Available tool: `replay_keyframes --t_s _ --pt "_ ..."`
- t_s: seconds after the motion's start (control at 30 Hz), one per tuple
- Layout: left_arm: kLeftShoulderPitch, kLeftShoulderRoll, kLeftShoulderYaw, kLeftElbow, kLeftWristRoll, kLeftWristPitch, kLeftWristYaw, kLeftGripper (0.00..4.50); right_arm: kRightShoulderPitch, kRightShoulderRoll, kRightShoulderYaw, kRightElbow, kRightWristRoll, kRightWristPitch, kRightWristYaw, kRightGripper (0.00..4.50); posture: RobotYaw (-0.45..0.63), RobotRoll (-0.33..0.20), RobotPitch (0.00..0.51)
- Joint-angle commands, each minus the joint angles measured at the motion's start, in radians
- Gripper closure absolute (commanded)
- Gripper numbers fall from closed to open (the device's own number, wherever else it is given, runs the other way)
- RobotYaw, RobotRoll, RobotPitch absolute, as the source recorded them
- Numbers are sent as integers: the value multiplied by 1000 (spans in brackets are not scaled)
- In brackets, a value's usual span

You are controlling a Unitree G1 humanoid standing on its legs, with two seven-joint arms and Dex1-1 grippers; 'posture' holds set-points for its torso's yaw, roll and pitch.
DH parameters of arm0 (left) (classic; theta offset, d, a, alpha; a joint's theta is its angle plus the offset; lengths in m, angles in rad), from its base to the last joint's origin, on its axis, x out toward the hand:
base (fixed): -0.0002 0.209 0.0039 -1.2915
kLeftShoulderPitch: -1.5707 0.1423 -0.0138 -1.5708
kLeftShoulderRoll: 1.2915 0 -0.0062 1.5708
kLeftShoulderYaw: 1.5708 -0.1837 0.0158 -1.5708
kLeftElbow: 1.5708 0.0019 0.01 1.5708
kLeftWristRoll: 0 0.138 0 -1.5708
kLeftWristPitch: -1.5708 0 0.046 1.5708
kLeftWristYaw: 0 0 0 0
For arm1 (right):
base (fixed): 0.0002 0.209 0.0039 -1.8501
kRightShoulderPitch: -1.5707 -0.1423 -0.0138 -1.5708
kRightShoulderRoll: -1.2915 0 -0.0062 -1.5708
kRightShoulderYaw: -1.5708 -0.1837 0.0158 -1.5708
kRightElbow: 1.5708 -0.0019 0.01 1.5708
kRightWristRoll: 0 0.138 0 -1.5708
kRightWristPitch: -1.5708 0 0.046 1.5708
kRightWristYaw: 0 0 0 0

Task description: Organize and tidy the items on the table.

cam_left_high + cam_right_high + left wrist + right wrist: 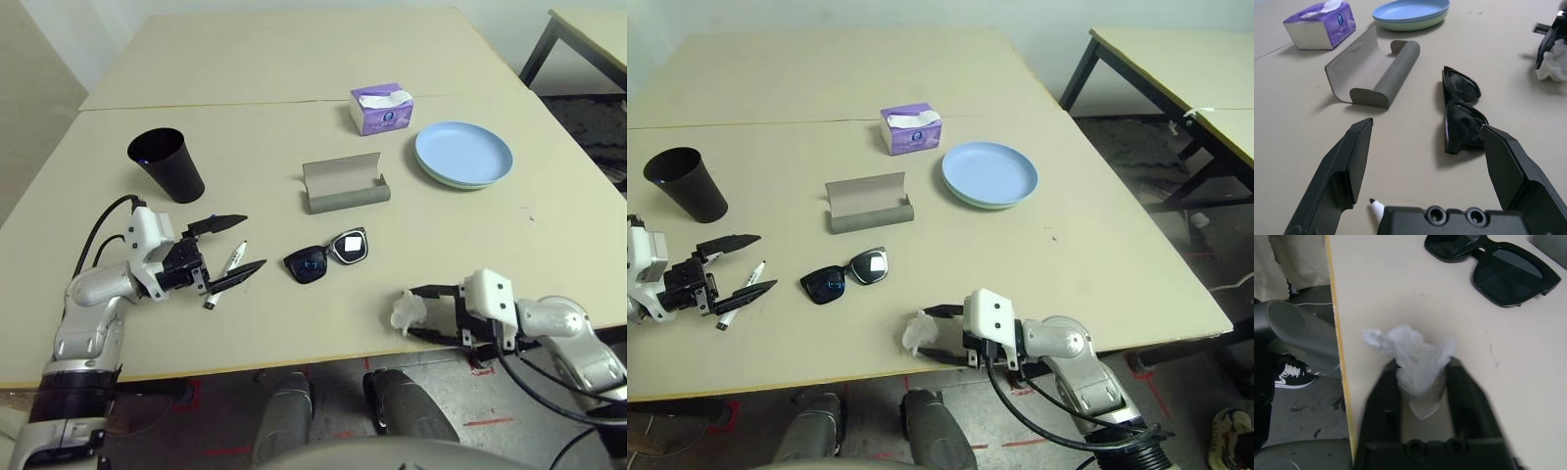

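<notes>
My right gripper (pixel 1422 364) is closing on the crumpled white tissue (pixel 1418 367), which sits close to the table's (pixel 509 245) front edge. My left gripper (pixel 253 241) is open, one finger on each side of a white marker pen (pixel 225 274) lying on the table. Black sunglasses (pixel 326 255) lie between the two grippers. Behind them is the grey glasses case (pixel 343 186), open. The black cup (pixel 167 164) stands at the back left. A light-blue plate (pixel 463 155) is stacked on a light-green one at the back right.
A purple tissue box (pixel 382 108) stands behind the case, near the thin seam. A dark-legged table (pixel 1176 59) is off to the right. The front edge runs just below the right gripper, with floor beyond it.
</notes>
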Motion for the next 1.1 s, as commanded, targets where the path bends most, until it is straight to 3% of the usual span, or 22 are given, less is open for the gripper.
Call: replay_keyframes --t_s 0.03,0.3,0.5,0.6,0.77,0.93,1.1 --pt "31 45 -21 -6 -20 22 -106 0 4 -4 2 6 1 14 -2 4424 -60 0 137" --pt "44 135 -39 29 -65 44 -351 0 9 -12 0 19 -2 17 2 4467 -61 0 147" --pt "30 149 -36 66 -64 20 -400 0 -30 28 -55 10 58 103 -72 4467 -60 0 146" --pt "-3 129 -11 109 -53 -2 -372 0 -164 39 -144 1 106 223 -169 4467 -67 0 146" --pt "-13 109 3 123 -51 -13 -327 0 -429 21 -203 80 126 350 -221 4467 -72 0 144" --pt "-37 73 29 117 -55 24 -205 0 -652 19 -178 307 47 350 -233 4467 -65 0 144" --pt "-24 42 51 76 -58 37 -113 0 -817 23 -134 633 -101 221 -277 4467 -46 0 146"
